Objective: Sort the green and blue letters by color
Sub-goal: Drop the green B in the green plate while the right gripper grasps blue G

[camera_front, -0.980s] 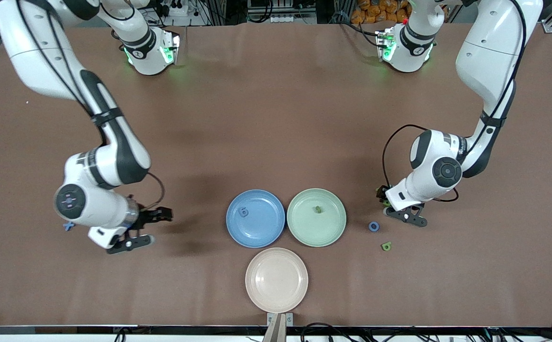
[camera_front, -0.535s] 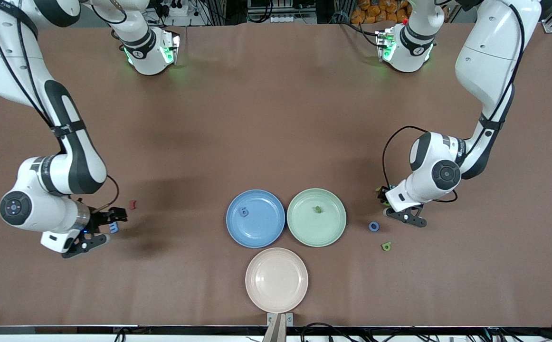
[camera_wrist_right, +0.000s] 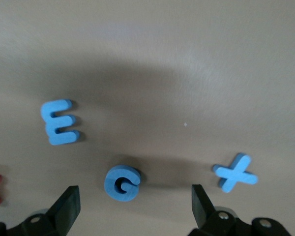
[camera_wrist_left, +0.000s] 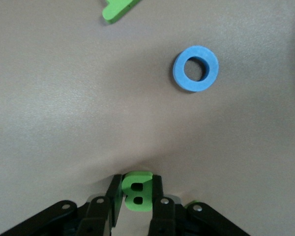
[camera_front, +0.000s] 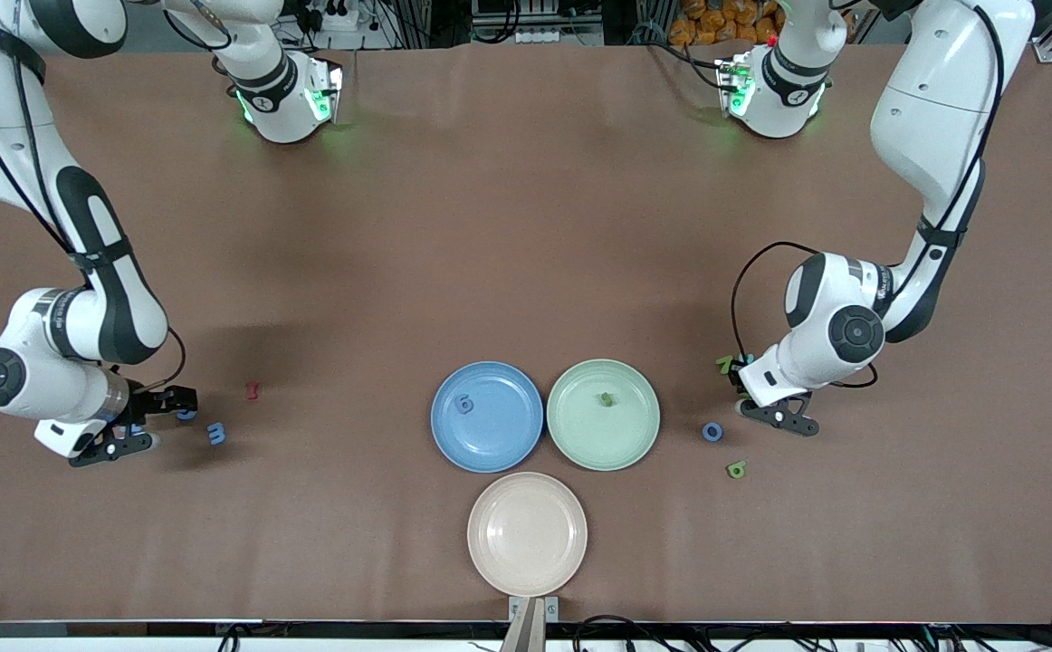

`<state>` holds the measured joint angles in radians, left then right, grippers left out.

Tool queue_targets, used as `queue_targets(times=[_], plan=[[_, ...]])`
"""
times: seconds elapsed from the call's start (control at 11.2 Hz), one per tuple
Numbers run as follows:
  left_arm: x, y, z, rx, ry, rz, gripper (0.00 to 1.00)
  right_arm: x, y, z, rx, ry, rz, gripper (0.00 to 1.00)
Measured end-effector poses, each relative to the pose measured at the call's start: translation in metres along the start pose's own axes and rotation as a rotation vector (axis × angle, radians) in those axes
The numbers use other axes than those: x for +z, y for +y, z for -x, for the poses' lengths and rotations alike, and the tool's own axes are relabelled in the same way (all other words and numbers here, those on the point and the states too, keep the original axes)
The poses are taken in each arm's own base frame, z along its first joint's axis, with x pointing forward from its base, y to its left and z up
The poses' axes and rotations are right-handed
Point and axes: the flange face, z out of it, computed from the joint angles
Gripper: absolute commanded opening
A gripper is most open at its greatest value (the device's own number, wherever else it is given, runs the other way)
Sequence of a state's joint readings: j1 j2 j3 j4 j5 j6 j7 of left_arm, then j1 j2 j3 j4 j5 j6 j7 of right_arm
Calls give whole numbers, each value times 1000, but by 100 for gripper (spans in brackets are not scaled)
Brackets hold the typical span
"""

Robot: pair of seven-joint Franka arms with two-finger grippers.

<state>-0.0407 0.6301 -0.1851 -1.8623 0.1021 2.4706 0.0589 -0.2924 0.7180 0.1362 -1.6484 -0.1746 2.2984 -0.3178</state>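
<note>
My left gripper [camera_wrist_left: 136,186] is shut on a green letter B [camera_wrist_left: 137,192] that rests on the table, toward the left arm's end [camera_front: 743,389]. A blue O [camera_wrist_left: 195,69] [camera_front: 712,432] and a green letter [camera_wrist_left: 119,9] [camera_front: 737,469] lie nearer the front camera; another green letter [camera_front: 723,364] lies beside the hand. My right gripper [camera_wrist_right: 135,196] [camera_front: 153,419] hangs open low over a blue G [camera_wrist_right: 122,183] [camera_front: 186,415]. A blue E [camera_wrist_right: 60,122] [camera_front: 215,434] and a blue X [camera_wrist_right: 235,172] lie beside it.
A blue plate [camera_front: 508,444] holds one blue letter [camera_front: 463,405]. Beside it, a green plate [camera_front: 626,444] holds one green letter [camera_front: 607,397]. A pink plate [camera_front: 527,533] sits nearer the front camera. A dark red letter [camera_front: 253,390] lies near the blue E.
My left gripper has closed on the green B. My right arm has swung away from the plates toward its own end of the table and now hangs over the blue G.
</note>
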Motion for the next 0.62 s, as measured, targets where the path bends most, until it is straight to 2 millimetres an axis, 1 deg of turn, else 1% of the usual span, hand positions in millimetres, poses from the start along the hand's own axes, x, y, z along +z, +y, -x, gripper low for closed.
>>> queue_targets(times=[0.18, 0.27, 0.36, 0.45, 0.53, 0.62], plan=[[1, 0, 0, 0, -1, 1, 0, 9, -5, 4, 24, -6, -6, 100], [0, 0, -1, 0, 3, 0, 0, 9, -6, 4, 39, -6, -7, 100], [-6, -1, -5, -1, 16, -2, 0, 8, -7, 3, 60, -5, -7, 100], [-20, 0, -13, 1, 34, -4, 0, 9, -8, 3, 72, -5, -8, 100], [-43, 7, -25, 4, 46, -3, 0, 9, -8, 3, 80, -5, -8, 100], [-70, 24, -39, -6, 63, 4, 0, 8, -8, 3, 83, -1, -7, 100]])
